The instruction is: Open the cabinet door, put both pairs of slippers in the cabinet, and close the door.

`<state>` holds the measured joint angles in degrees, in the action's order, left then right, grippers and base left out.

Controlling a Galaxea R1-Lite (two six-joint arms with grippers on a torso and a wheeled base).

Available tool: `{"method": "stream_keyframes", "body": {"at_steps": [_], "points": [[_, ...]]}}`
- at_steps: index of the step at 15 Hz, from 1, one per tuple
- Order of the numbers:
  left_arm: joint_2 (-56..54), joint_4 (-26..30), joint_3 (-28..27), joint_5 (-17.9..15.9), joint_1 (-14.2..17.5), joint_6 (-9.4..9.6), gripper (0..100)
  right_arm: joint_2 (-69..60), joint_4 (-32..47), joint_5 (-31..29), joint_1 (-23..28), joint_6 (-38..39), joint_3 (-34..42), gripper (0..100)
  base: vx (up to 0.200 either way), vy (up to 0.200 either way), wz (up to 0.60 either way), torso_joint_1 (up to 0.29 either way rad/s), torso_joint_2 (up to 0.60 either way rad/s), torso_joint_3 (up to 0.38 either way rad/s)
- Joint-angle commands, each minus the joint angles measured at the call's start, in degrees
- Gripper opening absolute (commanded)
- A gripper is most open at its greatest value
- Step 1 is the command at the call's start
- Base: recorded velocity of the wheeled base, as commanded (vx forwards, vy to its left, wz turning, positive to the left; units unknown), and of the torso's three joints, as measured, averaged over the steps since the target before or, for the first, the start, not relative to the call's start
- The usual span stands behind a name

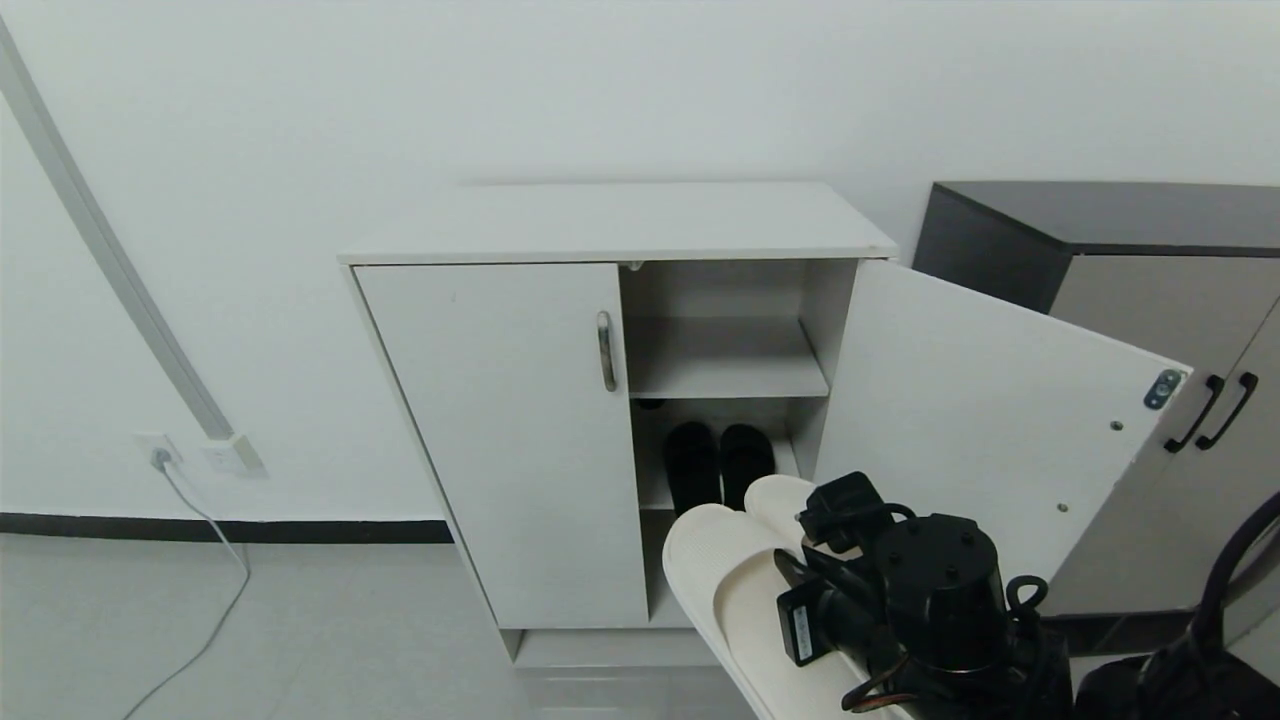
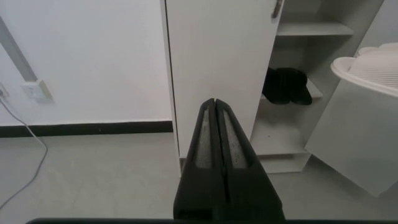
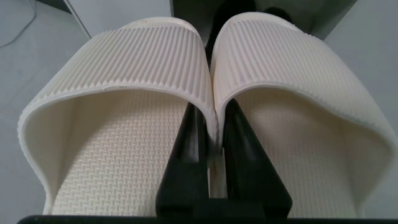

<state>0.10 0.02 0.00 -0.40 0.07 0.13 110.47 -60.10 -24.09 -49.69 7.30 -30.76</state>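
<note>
The white cabinet (image 1: 620,225) stands against the wall with its right door (image 1: 990,400) swung open and its left door (image 1: 510,430) closed. A pair of black slippers (image 1: 717,462) rests on the lower shelf, seen also as the black slippers (image 2: 287,86). My right gripper (image 3: 210,140) is shut on the inner edges of a pair of cream slippers (image 3: 205,81), held side by side in front of the open compartment; the cream slippers (image 1: 735,570) hang just below the black pair in the head view. My left gripper (image 2: 214,134) is shut and holds nothing, facing the closed left door.
A dark grey cabinet (image 1: 1150,300) with black handles stands right of the open door. A wall socket (image 1: 160,455) with a cable trailing on the floor is at the left. The upper shelf (image 1: 725,360) holds nothing. Bare floor lies left of the cabinet.
</note>
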Motion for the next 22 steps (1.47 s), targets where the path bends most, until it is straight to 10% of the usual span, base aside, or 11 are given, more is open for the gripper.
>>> {"method": "stream_keyframes", "body": {"at_steps": [1,18,22], "points": [[0.0,0.0,0.0,0.1,0.0,0.04,0,0.6,0.0,0.0,-0.1,0.0,0.5,0,0.000,0.000,0.00,-0.139,0.46,0.330],[0.0,0.0,0.0,0.9,0.0,0.04,0,2.0,-0.9,-0.2,-0.5,-1.3,-0.1,0,0.000,0.000,0.00,-0.047,0.29,0.239],[0.0,0.0,0.0,0.8,0.0,0.13,0,3.8,18.9,-8.8,-1.6,1.3,-20.1,0,0.000,0.000,0.00,0.000,0.00,0.000]]}}
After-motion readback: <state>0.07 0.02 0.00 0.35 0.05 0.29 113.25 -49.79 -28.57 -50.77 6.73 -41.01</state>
